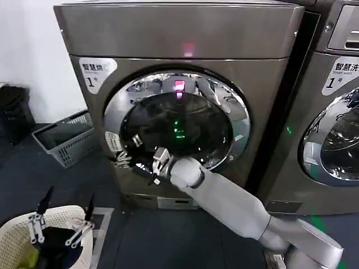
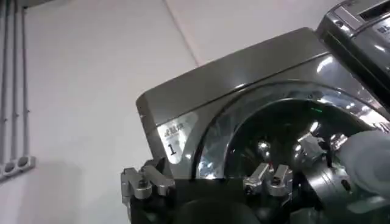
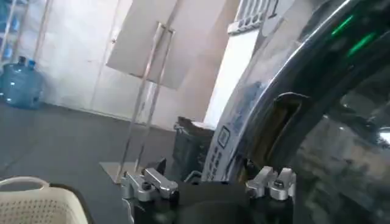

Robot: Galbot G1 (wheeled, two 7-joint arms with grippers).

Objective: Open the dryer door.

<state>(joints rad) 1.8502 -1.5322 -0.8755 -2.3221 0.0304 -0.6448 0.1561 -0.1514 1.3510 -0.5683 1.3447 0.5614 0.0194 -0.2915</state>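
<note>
The grey dryer (image 1: 185, 39), marked 1, has a round door (image 1: 179, 123) with a chrome ring and dark glass, and the door stands shut. My right arm reaches across the front to the door's left edge, where my right gripper (image 1: 134, 162) is open close to the rim. In the right wrist view the right gripper (image 3: 206, 165) has its fingers spread on either side of the rim's sticker, just short of the dark handle recess (image 3: 286, 115). My left gripper (image 1: 61, 216) hangs open low on the left, over a basket. The left gripper (image 2: 207, 173) looks up at the dryer door (image 2: 274, 134).
A white laundry basket (image 1: 17, 230) with clothes sits under the left gripper. A grey crate (image 1: 64, 140) stands on the floor left of the dryer. A second machine (image 1: 336, 112) adjoins on the right. A water bottle (image 3: 15, 82) and a leaning board (image 3: 152, 49) stand farther off.
</note>
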